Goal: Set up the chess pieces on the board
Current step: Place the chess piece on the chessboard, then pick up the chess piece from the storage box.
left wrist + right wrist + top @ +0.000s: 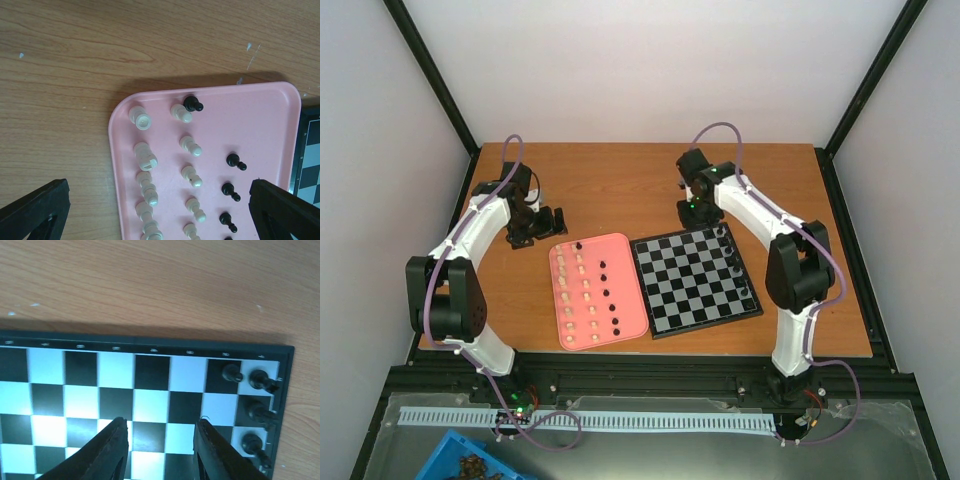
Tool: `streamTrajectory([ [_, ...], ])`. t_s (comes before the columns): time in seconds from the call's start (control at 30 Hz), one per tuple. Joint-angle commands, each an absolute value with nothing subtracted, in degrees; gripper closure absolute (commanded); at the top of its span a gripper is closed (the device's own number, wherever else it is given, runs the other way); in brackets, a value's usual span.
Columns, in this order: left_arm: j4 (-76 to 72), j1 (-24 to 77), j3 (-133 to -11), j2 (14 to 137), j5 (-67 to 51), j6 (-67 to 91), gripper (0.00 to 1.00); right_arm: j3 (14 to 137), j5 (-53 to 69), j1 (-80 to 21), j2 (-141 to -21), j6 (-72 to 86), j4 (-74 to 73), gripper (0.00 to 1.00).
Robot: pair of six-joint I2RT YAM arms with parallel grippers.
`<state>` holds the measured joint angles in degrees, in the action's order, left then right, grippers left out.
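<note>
Setup looks early, step in hand is filling the black back row.

Top view: board (pixel 690 285) sits right of centre on counter (pixel 620 190). A few black pieces (pixel 733 252) stand along its right edge, no cream ones on it that I can see. Pink tray (pixel 632 290) lies just left of board. It holds the other chess pieces: cream pieces (pixel 575 295) on its left side, black ones on its right. Left hand (pixel 548 222) hovers at tray's far end, right hand (pixel 690 212) over board's far edge.

Left wrist view: left hand spread wide, holding nothing. Tray's far end is below it, with two cream columns and one black column.

Right wrist view: right hand part open, nothing between fingers (pixel 117 440), only squares under it. Four black pieces sit at far right corner, three down the edge column and one just beside it.

Next, my guess: fetch another black piece from tray. They're tiny and close-packed, so pinch one without bumping neighbours.
</note>
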<state>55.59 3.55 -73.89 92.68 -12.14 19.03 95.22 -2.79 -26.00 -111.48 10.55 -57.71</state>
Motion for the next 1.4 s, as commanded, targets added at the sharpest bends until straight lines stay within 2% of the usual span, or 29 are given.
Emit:
streamTrajectory([
  [0.0, 56.2, 3.9, -76.0, 92.9, -13.0, 19.2, 0.00, 100.0, -1.0, -32.1, -112.8, 10.4, -61.2, 0.63],
  [0.17, 56.2, 3.9, -75.9, 92.6, -12.7, 19.2, 0.00, 103.5, 7.5, -40.9, -117.0, 11.6, -58.4, 0.63],
  [0.4, 56.1, 3.9, -75.1, 91.4, -12.6, 19.2, 0.00, 114.7, 14.7, -48.5, -128.0, 10.3, -57.8, 0.62],
  [1.0, 55.8, 3.9, -74.7, 91.6, -12.8, 19.2, 0.00, 124.6, 13.6, -49.0, -141.1, 10.5, -59.5, 0.64],
  [1.37, 55.8, 3.9, -75.0, 92.3, -13.0, 19.2, 0.00, 124.7, 12.6, -49.0, -142.2, 10.4, -59.6, 0.73],
])
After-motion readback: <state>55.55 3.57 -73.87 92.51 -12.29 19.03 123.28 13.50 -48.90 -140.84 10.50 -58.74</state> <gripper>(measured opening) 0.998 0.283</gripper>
